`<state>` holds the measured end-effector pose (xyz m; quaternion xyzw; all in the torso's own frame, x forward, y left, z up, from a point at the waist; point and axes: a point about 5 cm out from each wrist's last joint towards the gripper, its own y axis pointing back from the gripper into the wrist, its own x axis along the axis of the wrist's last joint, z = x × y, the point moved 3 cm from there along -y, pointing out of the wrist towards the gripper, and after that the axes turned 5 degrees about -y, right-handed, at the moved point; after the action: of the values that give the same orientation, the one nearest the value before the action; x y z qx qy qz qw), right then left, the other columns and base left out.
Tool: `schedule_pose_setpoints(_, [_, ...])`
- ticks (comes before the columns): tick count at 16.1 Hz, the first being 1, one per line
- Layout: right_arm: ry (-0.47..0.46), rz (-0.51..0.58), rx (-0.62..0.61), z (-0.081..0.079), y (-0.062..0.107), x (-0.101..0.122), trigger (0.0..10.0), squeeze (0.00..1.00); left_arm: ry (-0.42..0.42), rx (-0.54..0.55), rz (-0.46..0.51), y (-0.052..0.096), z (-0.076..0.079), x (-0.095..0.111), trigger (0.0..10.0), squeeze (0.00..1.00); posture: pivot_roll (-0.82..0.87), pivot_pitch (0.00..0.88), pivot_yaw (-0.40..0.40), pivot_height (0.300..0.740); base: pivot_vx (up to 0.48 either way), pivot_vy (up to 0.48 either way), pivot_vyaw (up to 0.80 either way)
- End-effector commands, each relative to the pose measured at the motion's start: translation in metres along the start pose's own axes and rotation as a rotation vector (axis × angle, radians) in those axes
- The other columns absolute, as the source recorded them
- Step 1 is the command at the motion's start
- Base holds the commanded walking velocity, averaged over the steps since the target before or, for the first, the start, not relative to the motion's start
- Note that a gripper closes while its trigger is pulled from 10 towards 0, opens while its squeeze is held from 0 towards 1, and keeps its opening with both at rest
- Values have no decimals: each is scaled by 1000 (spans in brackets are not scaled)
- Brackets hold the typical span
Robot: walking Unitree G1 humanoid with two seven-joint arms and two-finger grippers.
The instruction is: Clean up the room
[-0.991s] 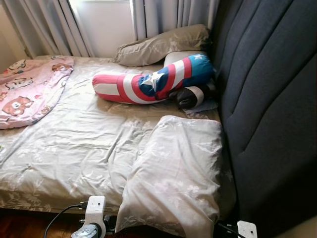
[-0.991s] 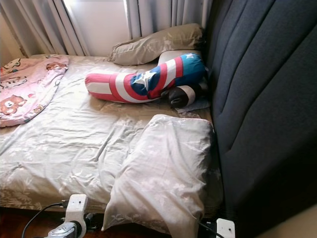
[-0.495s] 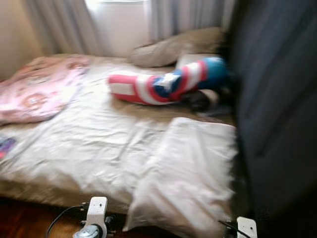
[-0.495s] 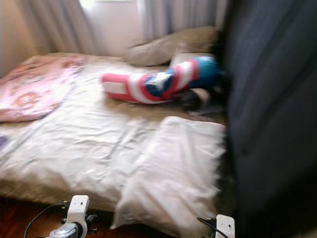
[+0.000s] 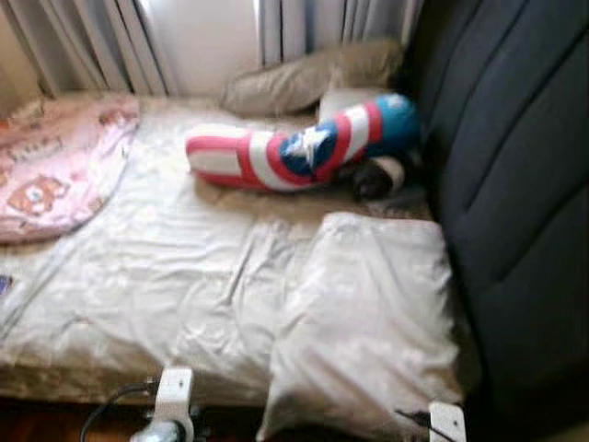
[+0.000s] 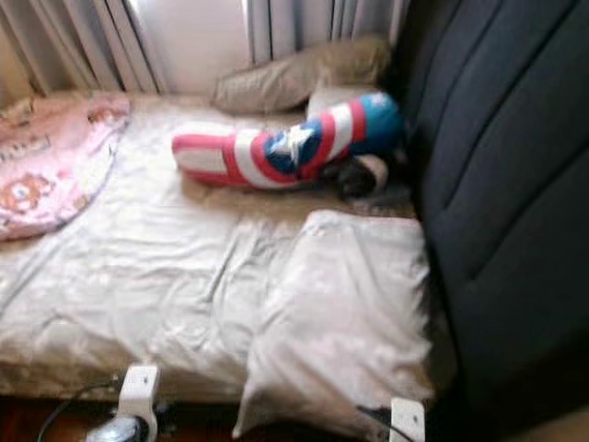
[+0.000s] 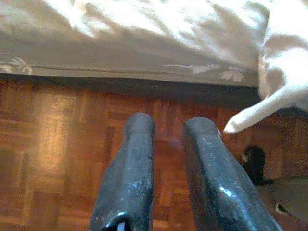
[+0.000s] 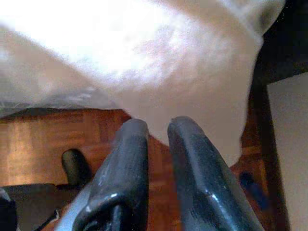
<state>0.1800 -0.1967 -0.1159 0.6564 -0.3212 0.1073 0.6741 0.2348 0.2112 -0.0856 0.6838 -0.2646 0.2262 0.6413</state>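
The head views are soft with blur, so fine print on the fabrics cannot be read. At the far left a pink blanket [image 5: 55,170] with bear-like figures lies rumpled on the bed, cut off by the frame edge. Pale pleated curtains [image 5: 101,41] hang behind it at the bright window. The beige sheet [image 5: 156,276], faintly leaf-patterned and creased, covers the mattress down to its near edge, under which a strip of reddish parquet floor [image 7: 53,144] shows. The left gripper [image 7: 168,130] hangs low over that floor in front of the bed edge, its two rounded black fingers pointing at the boards, parallel with a narrow gap between them and nothing held.

Mid-bed lies a long bolster [image 5: 299,147] striped red, white and blue with a white star, one end pressed toward the headboard. Behind it rests an olive-beige pillow [image 5: 308,78]. A dark rounded object [image 5: 377,175] tucked under the bolster cannot be identified. Nearer, a large pale pillow [image 5: 368,322] overhangs the bed's edge. The right gripper [image 8: 156,127] sits just above and in front of its drooping corner, fingers nearly together, empty. The padded dark headboard [image 5: 515,184] rises at right.
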Motion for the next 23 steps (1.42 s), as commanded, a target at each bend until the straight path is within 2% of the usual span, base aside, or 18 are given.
schedule_pose_setpoints(1, [2, -9, -6, 2, 1, -4, 10000, 0, 7, -5, -5, 0, 0, -2, 10000, 0, -40, 47, 12, 740, 0, 0, 0])
schedule_pose_setpoints(6, [-2, -8, -11, 3, 1, -3, 10000, 0, 8, -7, -1, 0, 3, 0, 10000, 0, -40, 45, 11, 740, 116, 0, 0])
schedule_pose_setpoints(14, [-5, -5, -14, 4, 1, -3, 10000, 0, 7, -9, 4, -1, 3, 1, 10000, 0, -41, 48, 11, 740, 438, 0, 0])
schedule_pose_setpoints(23, [-3, 25, 3, -1, -1, 6, 10000, 0, 8, -30, 25, -1, 8, 4, 10000, 0, -37, 53, 10, 740, 0, 0, 0])
